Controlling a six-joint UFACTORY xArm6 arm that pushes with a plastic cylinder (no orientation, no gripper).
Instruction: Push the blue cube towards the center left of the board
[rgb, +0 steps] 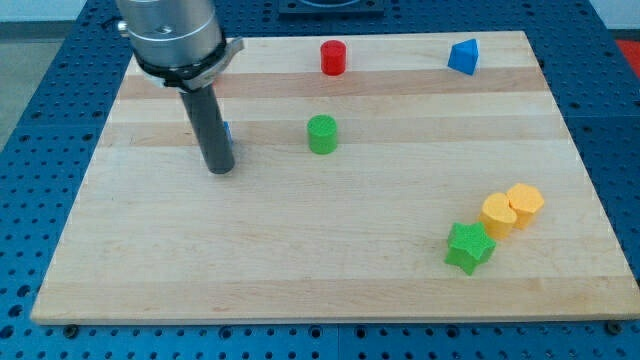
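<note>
The blue cube (227, 131) sits near the board's (300, 280) left edge, mostly hidden behind the rod; my tip (221, 169) rests right against it. There is no claw. A green cylinder (322, 134) stands at centre.

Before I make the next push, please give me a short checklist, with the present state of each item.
1. My tip is visible on the board: ok.
2. Blue cube fully seen: not ok. Only a blue sliver shows at the rod's right edge; the rod hides the rest.
3. Tip touching the cube: cannot tell.
4. The cube's shape confirmed: cannot tell.
5. Other blocks away from the push path toward the view's left: ok. Green cylinder is to the right of the rod, red cylinder and blue wedge-like block near the top edge.
6. Green star and two yellow blocks far away at lower right: ok.
</note>
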